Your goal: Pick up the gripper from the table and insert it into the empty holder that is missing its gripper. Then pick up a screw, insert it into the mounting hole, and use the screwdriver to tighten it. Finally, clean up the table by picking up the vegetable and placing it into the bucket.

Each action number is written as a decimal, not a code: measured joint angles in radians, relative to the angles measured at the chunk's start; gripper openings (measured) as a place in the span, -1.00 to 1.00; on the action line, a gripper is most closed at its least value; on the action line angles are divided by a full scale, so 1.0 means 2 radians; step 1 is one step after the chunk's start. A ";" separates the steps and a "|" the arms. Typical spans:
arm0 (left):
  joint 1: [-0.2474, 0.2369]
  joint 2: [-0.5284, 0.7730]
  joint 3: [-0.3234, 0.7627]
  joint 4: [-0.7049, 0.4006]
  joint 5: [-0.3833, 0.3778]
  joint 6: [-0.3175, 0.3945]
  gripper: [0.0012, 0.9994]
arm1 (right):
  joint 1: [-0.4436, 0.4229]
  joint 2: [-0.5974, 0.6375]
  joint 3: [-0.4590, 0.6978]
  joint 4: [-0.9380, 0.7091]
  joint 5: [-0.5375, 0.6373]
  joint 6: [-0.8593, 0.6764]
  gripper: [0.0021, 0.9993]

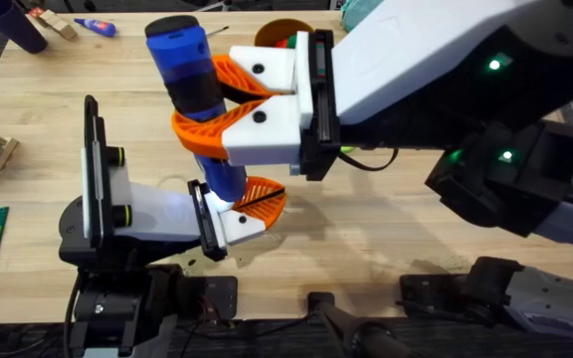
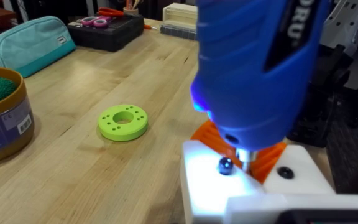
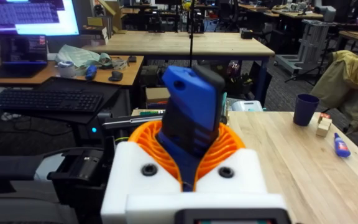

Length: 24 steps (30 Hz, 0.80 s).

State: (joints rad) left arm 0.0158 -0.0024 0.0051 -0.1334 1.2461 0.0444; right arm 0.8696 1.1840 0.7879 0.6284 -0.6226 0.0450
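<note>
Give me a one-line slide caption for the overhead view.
Right gripper holds the blue screwdriver upright, its tip down on the white holder beside the small orange gripper.

A robotics lab: wooden workbenches [image 3: 191,42], a keyboard [image 3: 42,99] under a lit monitor [image 3: 30,17], tool cases [image 2: 104,30].

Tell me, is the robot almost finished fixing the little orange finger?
Not quite. The gripper already sits in the holder. The right gripper now holds the screwdriver, its tip beside a screw on the holder. Any vegetable clean-up into the bucket can't be judged.
</note>
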 joint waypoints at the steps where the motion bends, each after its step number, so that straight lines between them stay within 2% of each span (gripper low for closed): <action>1: 0.000 0.001 0.000 0.001 0.000 0.000 -0.99 | 0.000 0.000 0.000 -0.005 0.000 0.000 -0.88; 5: 0.000 0.002 0.000 0.001 0.000 0.000 -0.99 | 0.000 0.005 -0.003 -0.005 0.000 0.000 -0.88; 19: 0.000 0.002 0.000 0.001 0.000 0.000 -0.99 | 0.000 0.007 -0.006 0.075 -0.004 0.001 -0.88; 24: 0.000 0.002 0.000 0.001 0.000 0.000 -0.99 | 0.000 0.007 -0.006 0.076 -0.015 -0.003 -0.88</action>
State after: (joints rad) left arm 0.0154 0.0010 0.0051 -0.1314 1.2453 0.0444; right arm 0.8696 1.1980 0.7750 0.7807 -0.6528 0.0387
